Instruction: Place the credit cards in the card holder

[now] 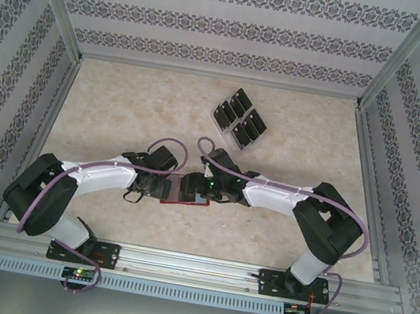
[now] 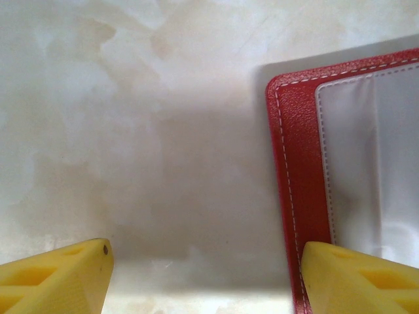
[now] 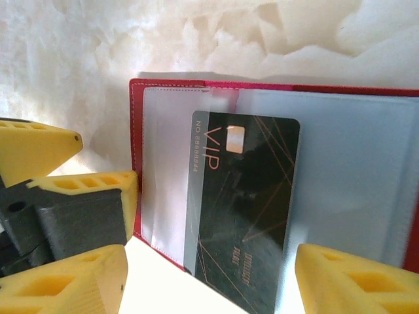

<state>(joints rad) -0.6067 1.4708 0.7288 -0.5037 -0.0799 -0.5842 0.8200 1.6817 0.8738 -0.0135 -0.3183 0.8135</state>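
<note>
Down at the near edge, two black bases are bolted to a ribbed aluminium rail. From them the left arm point(image 1: 100, 178) and the right arm point(image 1: 284, 196), white shells trailing purple cable, bend inward until their wrists meet over the single red card holder point(image 1: 182, 198), which lies open on the marbled beige table point(image 1: 121, 109). Farther back, well apart from it, one clear rack point(image 1: 233, 120) holds what I count as six dark credit cards point(image 1: 247, 129), tilted in two rows. From the left wrist, the left gripper point(image 2: 206, 278) shows two yellow wedge-shaped fingertips set wide apart, the right one over the holder's pebbled red border with its white stitching and cloudy plastic sleeve. From the right wrist, the right gripper point(image 3: 209, 288) has its jaws apart too, clamping nothing. Between them lies one glossy black VIP card point(image 3: 242, 216) with a gold chip and thin gold lines, resting on the holder's clear pockets. Whether it sits inside one, I cannot tell.
</note>
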